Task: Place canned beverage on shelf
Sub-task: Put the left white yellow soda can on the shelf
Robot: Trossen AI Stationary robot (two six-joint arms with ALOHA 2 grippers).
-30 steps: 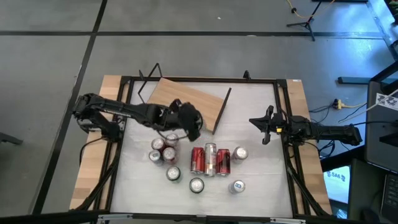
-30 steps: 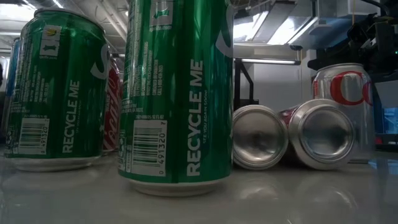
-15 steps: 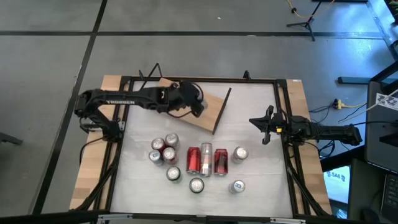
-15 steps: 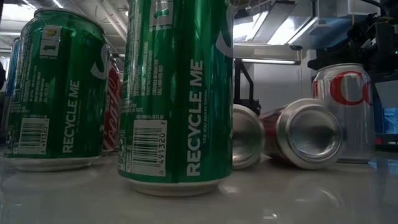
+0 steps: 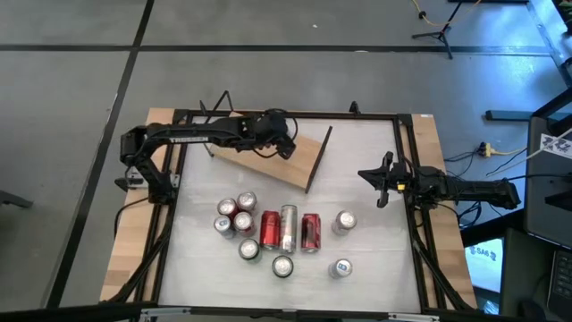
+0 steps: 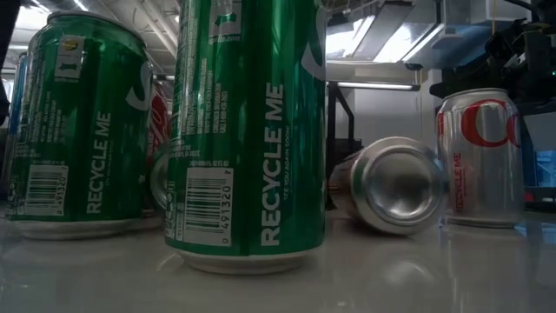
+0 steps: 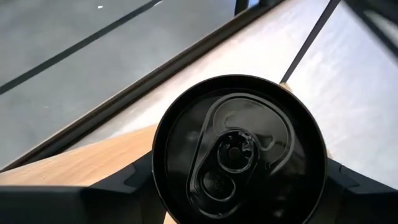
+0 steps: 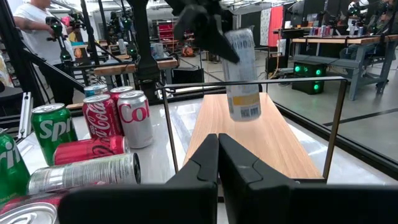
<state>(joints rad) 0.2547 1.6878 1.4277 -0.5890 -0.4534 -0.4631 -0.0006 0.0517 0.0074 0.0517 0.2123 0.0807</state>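
Left gripper [image 5: 279, 143]: closed around the can [image 8: 241, 74], gripping it near the top; it hangs over the shelf's [image 5: 268, 154] middle.
Can: pale, slim, tilted, its base just above the shelf board, not clearly touching; in the left wrist view its dark lid [image 7: 239, 149] fills the space between the fingers [image 7: 118, 186].
Shelf: wooden board on thin black wire supports [image 8: 336, 121], lying at an angle at the far-left part of the table [image 5: 375, 268].
Right gripper [image 5: 382, 179]: to the right of the shelf, over the table's right side, fingers [image 8: 202, 162] pressed together, holding nothing.
Other cans: near side of the shelf, a cluster on the table; three lie on their sides [image 5: 288, 229], the rest stand [image 5: 342, 220].
Low view: two green cans [image 6: 248, 130] up close, a silver one [image 6: 478, 156] behind.
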